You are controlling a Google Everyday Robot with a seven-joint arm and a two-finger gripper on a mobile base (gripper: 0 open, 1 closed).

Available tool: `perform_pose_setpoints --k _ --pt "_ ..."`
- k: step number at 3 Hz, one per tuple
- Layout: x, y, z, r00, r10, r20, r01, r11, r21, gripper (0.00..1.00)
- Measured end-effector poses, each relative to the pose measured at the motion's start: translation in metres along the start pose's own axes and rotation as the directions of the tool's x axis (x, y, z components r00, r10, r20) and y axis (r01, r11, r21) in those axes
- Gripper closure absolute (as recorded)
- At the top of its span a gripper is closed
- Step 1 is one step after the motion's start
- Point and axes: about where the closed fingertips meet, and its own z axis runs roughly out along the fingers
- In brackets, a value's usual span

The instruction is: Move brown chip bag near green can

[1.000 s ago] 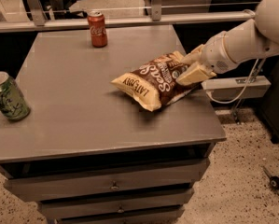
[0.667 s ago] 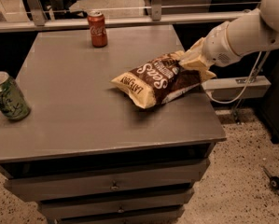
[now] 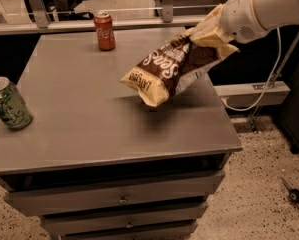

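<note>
We see the tool (image 3: 214,31) above the right edge of the worktop (image 3: 89,119), near the far right corner, and it is pinching the pale upper end of the bag (image 3: 169,66). The bag hangs in the air, clear of the surface, with its shadow under it around the middle of the worktop. Its long axis runs slanted, from the tool down and to the left, so the free lower end points toward the left side. The green can (image 3: 8,104) stands upright at the left edge, close to the near left corner, well apart from the bag. So from the tool the target lies to the left and a little toward the front edge, across almost the whole worktop. We judge that the coming move must carry the bag this way and put it down just beside the can without knocking it. We count one bag, one green can, one red can (image 3: 105,31) at the far edge, and one tool.
</note>
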Motion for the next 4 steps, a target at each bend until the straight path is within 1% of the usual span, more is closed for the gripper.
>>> perform_pose_setpoints --k 1,2,3,4 --pt "-0.038 -0.01 -0.015 0.998 -0.006 0.066 0.002 0.9981 0.061 1.0" --pt "-0.039 -0.011 -0.015 0.998 -0.006 0.069 0.002 0.9979 0.065 1.0" --pt "-0.056 0.005 -0.006 0.995 0.0 0.099 -0.006 0.9986 0.053 1.0" --pt "-0.099 0.027 0.019 0.986 0.034 0.161 -0.039 0.9987 0.032 1.0"
